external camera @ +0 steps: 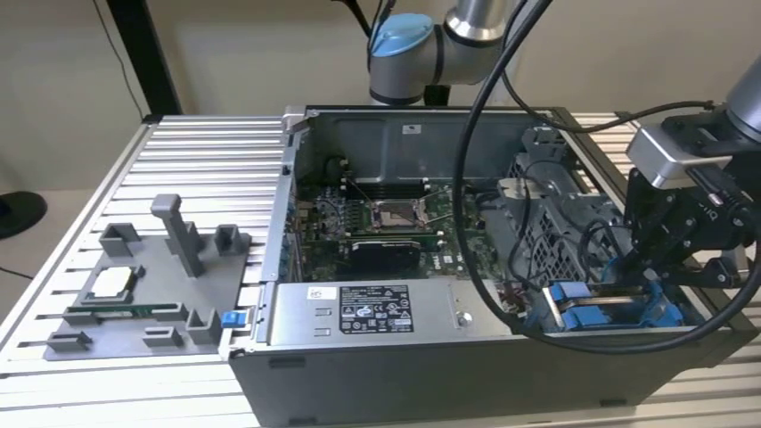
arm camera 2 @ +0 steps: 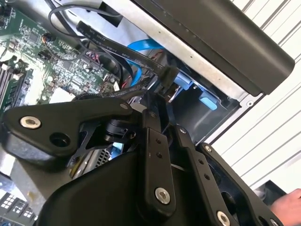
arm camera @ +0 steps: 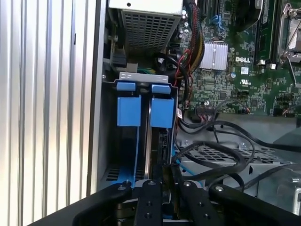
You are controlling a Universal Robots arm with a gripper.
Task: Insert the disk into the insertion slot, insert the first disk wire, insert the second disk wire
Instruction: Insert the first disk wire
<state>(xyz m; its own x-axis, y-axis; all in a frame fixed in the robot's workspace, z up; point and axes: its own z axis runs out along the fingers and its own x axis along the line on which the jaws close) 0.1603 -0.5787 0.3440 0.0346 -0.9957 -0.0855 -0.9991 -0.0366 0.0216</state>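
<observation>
The insertion slot (arm camera: 123, 141) is a drive bay with blue rails at the case's corner, also seen in the exterior view (external camera: 601, 312). The disk (arm camera: 149, 141) stands on edge inside it, its blue carrier tab (arm camera: 162, 113) beside a second blue tab (arm camera: 128, 110). My gripper (arm camera: 168, 182) hangs right over the bay's end, shut on a black wire connector (arm camera 2: 167, 77) whose flat black cable (arm camera 2: 108, 47) runs back toward the motherboard. In the exterior view the gripper (external camera: 639, 270) is low over the bay at the exterior view's right.
The grey power supply box (external camera: 356, 314) lies beside the bay. A perforated cage (arm camera: 221, 157) with looping black cables (arm camera: 225, 141) and a blue wire (arm camera 2: 141, 47) crowds the gripper. A grey parts fixture (external camera: 143, 294) sits on the slatted table. A hand (arm camera 2: 288, 207) shows nearby.
</observation>
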